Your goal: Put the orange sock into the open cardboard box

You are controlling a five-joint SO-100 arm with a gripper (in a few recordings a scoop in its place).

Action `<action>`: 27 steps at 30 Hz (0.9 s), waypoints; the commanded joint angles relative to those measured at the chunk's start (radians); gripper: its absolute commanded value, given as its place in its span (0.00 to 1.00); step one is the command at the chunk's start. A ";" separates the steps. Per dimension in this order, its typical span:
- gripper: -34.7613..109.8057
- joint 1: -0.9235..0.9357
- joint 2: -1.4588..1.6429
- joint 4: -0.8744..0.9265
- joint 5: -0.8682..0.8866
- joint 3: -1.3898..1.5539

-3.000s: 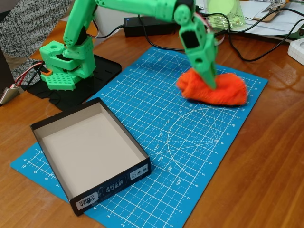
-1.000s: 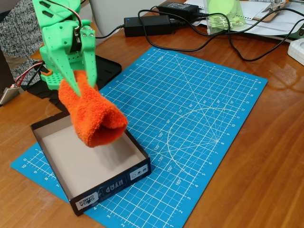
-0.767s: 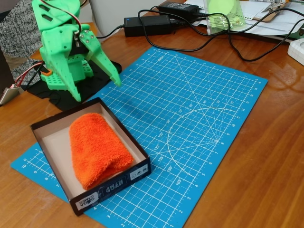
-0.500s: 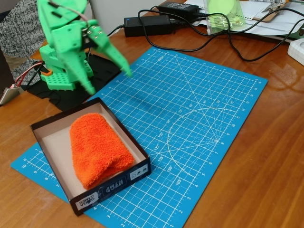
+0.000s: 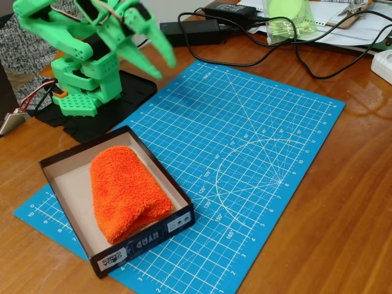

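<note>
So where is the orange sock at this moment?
In the fixed view, the orange sock lies inside the open cardboard box at lower left, on the blue cutting mat; the open claw is above, apart.

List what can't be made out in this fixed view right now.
- Fingertips of the bright green two-finger gripper: motion-blurred.
- Floor of the shallow black-walled cardboard box: largely covered by the fluffy orange sock.
- Print on the box's short side: too small to read.
- Arm's upper links: cut off by the top edge.

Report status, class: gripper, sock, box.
Gripper open, empty, raised above mat. Orange sock lying inside open cardboard box. Nothing in the way.
</note>
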 commanded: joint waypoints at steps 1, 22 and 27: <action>0.26 0.006 0.140 0.035 0.044 0.101; 0.24 0.126 0.140 -0.175 0.327 0.374; 0.24 0.110 0.140 -0.179 0.316 0.374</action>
